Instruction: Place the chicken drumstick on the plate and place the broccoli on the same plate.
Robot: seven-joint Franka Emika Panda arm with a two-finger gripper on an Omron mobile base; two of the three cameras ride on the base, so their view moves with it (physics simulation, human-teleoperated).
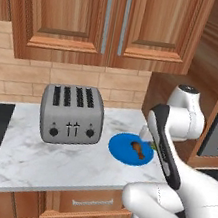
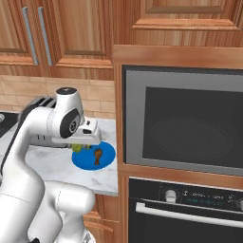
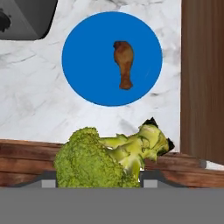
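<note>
The chicken drumstick [image 3: 124,64] lies on the plate [image 3: 87,65], a little off its centre toward the oven side. In the hand view its long axis runs up and down the picture, thick end at the top, thin bone end at the bottom; in the left base view the drumstick [image 1: 138,149] lies slantwise, with the thick end toward the far left. The plate [image 1: 121,149] sits flat on the marble counter [image 1: 46,161], near its right end.

The broccoli [image 3: 109,155] is off the counter, clamped between the jaws of the gripper [image 2: 80,146], which is closed on it; the lumpy head fills the bottom of the hand view, the paler stalk pointing to the right of that view. It hangs near the plate, clear of the drumstick.

The toaster [image 1: 72,114] stands to the left of the plate, apart from it. A wooden cabinet wall [image 3: 202,78] rises just right of the plate, with the built-in oven [image 2: 182,128] beyond.
</note>
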